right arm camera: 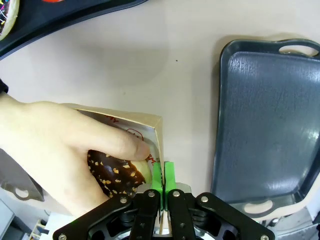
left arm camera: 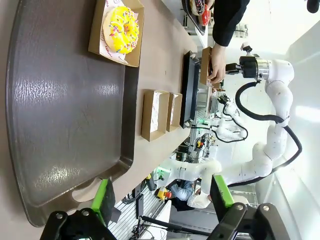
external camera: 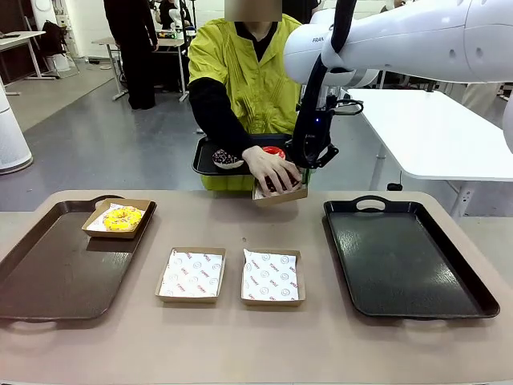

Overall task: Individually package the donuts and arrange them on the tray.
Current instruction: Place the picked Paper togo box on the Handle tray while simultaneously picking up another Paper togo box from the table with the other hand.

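Two empty boxes (external camera: 192, 274) (external camera: 271, 277) are sitting side by side around the middle of the desk, between a brown tray (external camera: 48, 273) at the left edge and a black tray (external camera: 409, 265) at the right edge. The yellow donut (external camera: 123, 217) is resting in its own box (external camera: 145, 210) on the brown tray's far right corner. The left claw (left arm camera: 162, 192) is hovering just past that tray's near end, jaws spread wide and holding nothing. At the far edge, the right claw (right arm camera: 163, 172) is pinching shut on what seems to be the side wall of a cardboard box (right arm camera: 135, 122), while a person's hand (right arm camera: 65, 150) is pressing the chocolate donut (right arm camera: 117, 175) into it. The red donut (external camera: 274, 151) and the sprinkled donut (external camera: 225, 159) are lying on a far tray (external camera: 204, 164) beyond that edge.
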You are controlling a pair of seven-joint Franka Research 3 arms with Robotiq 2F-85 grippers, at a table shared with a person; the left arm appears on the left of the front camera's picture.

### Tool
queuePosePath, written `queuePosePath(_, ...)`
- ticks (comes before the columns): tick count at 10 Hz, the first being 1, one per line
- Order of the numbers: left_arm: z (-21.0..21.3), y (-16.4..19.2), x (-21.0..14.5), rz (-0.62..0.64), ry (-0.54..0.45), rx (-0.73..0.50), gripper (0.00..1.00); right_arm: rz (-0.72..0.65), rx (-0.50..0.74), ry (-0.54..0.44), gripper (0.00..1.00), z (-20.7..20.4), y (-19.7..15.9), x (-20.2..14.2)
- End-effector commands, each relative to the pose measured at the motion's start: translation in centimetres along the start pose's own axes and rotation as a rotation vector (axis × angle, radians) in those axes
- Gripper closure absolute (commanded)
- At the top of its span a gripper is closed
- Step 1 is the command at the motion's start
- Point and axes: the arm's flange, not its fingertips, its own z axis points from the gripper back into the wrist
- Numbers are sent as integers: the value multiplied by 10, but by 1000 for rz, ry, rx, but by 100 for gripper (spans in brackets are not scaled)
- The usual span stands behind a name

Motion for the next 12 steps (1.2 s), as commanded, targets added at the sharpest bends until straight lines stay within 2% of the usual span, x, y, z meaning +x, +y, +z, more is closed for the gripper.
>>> queuePosePath(1, 1, -1, -4, -3, 3, 6, 0, -1, -1, -1, 100, -1, -1, -1)
queuePosePath(12, 1, -1, -4, -3, 3, 6, 0, -1, -1, -1, 100, -1, -1, -1)
